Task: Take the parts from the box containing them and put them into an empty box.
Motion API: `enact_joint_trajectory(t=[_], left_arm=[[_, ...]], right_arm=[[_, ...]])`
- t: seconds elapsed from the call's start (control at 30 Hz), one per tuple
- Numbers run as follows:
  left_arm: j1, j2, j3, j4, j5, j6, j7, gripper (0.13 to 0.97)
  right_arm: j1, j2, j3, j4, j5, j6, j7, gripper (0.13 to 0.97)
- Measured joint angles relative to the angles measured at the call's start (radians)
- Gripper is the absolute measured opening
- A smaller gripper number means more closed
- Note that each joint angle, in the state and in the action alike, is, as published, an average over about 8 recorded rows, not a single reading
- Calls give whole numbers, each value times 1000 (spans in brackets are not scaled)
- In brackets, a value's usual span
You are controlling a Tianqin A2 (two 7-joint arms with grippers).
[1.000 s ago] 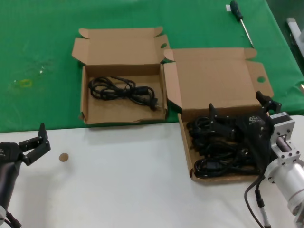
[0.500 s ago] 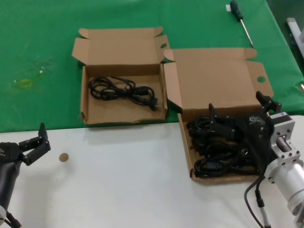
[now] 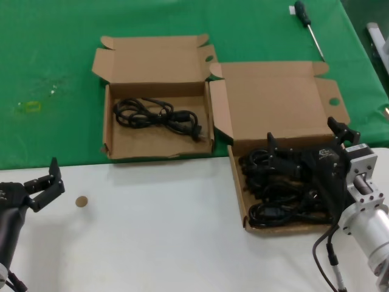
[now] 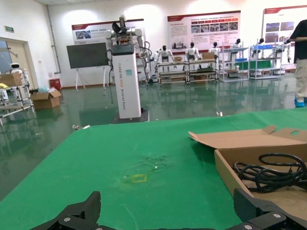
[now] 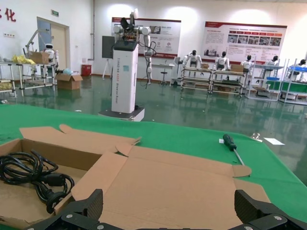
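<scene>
One cord moved, a pile to go

Right gripper (image 3: 304, 149) hangs spread wide over the tangled cords (image 3: 273, 182) in the larger box (image 3: 276, 100) by the worktop's right edge, poised to pinch. One cord (image 3: 155, 115) lies in the smaller box (image 3: 155, 61). Left gripper (image 3: 45, 182) waits, spread, at the near left corner.

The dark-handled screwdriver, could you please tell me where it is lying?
In the head view the dark-handled screwdriver lies on the green cloth at the far right, beyond the larger brown cardboard box.
</scene>
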Motion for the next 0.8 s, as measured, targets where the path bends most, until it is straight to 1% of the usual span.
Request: enact_joint_trajectory(t=[0.8], left_arm=[[0, 0, 0, 0, 0, 0, 0, 966]], right_arm=[[0, 0, 0, 0, 0, 0, 0, 966]])
